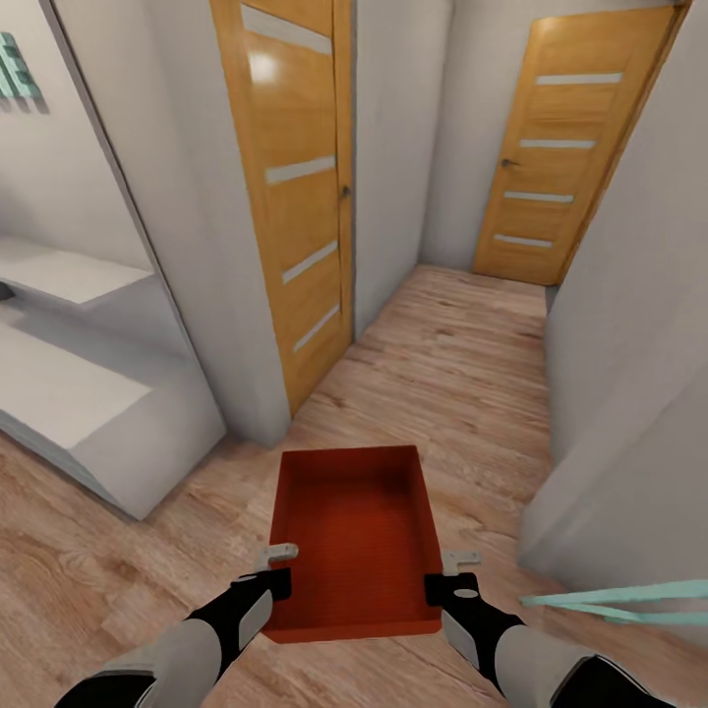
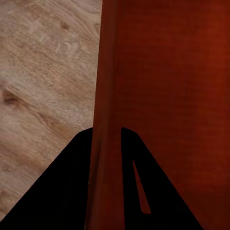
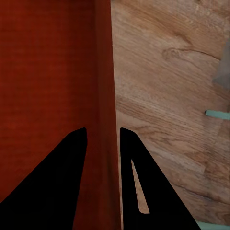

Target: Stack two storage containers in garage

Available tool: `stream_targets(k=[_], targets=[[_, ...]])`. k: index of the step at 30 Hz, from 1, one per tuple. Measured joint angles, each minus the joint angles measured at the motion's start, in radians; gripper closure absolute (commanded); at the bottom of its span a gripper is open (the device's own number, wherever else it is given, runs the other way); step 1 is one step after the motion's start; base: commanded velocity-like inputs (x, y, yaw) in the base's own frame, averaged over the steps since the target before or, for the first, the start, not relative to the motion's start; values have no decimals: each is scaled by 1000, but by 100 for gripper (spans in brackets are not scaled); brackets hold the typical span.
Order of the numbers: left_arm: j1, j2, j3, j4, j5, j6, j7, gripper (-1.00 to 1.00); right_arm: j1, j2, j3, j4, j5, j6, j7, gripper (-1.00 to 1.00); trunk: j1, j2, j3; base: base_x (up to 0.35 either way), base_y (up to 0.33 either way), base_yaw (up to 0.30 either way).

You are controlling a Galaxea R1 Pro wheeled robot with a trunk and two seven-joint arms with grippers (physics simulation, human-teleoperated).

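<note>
Hanging between the two arms, the orange-red rectangular open-top plastic bin with smooth walls (image 1: 356, 536) is carried low in front of the robot, above the light wood-plank floor (image 1: 462, 374) of a narrow hallway, its long axis pointing straight ahead along the direction of travel. The left end effector (image 1: 278, 568) is clenched on the bin's left long wall, and the left wrist view shows that wall (image 2: 106, 96) pinched between the two dark fingers; the right end effector (image 1: 450, 575) grips the right long wall the same way, the wall (image 3: 103, 86) running up between its fingers. Both grasps sit toward the near end of the bin, so neither arm is nearer and the far end reaches out ahead unsupported. Beyond it stand white walls (image 1: 413, 147) and two honey-coloured wooden doors with pale glass slats (image 1: 295, 177), one close on the left, one at the hallway's end. Judging from this, the bin is mid-transport, with the garage not yet reached.
</note>
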State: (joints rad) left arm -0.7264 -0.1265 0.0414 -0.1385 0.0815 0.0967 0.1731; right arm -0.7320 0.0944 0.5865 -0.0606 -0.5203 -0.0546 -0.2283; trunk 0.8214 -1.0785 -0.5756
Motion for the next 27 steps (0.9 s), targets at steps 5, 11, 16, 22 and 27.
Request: stream_targets(k=[5, 11, 16, 22, 27], targets=[[0, 0, 0, -2, -1, 0, 0, 100, 0, 0, -1, 0, 0, -2, 0, 100, 0, 0, 2, 245, 217, -232], [0, -1, -1, -3, 0, 0, 1, 100, 0, -1, -1, 0, 0, -4, 1, 100, 0, 0, 5, 236, 199, -248], [0, 0, -3, -4, 1, 0, 1, 100, 0, 0, -2, 0, -1, -5, 0, 100, 0, 0, 7, 180, 122, -249], [0, -1, -3, -6, -1, 0, 1, 100, 0, -1, -3, 1, -1, -8, 2, 100, 0, 0, 8, 42, 14, -249], [0, -1, -1, -2, -1, 0, 1, 100, 0, -1, -1, 1, 0, -3, 2, 100, 0, 0, 9, 3, 1, -249]])
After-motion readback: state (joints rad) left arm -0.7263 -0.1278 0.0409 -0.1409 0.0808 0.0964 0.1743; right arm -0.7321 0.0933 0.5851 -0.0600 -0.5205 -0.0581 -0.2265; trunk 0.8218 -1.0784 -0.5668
